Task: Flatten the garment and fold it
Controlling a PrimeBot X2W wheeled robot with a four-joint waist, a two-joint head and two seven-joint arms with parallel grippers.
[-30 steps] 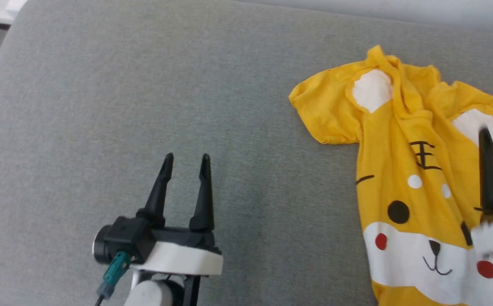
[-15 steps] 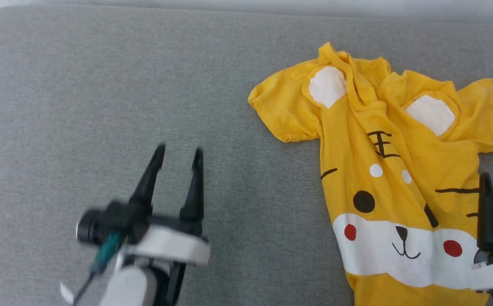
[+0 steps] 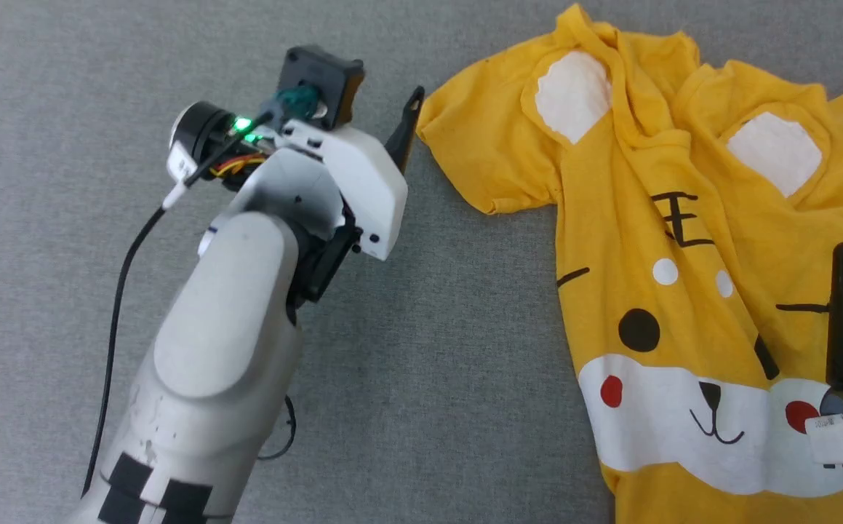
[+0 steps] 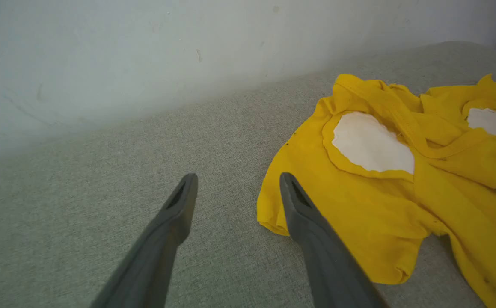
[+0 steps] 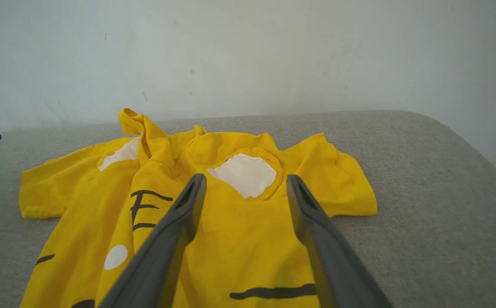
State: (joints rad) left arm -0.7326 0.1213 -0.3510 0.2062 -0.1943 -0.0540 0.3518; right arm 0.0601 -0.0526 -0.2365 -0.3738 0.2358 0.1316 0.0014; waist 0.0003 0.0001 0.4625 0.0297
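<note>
Grey upholstery (image 3: 465, 364) stretches below a pale wall (image 5: 248, 51), with the yellow tiger-face T-shirt (image 3: 683, 306) lying face up to my right, bunched at the collar. My left pincer (image 4: 237, 177) hangs spread and empty just beside one sleeve (image 4: 290, 171). My right pincer (image 5: 246, 177), likewise spread, hovers over the shirt.

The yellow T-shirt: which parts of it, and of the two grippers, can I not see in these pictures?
T-shirt hem: head view, cut off by the bottom edge.
Sleeve on the robot's right: head view, cut off by the right edge.
Neck opening: head view, crumpled cloth covers it.
Left gripper: head view, its own wrist hides one finger.
Right gripper: head view, the right edge cuts off one finger.
</note>
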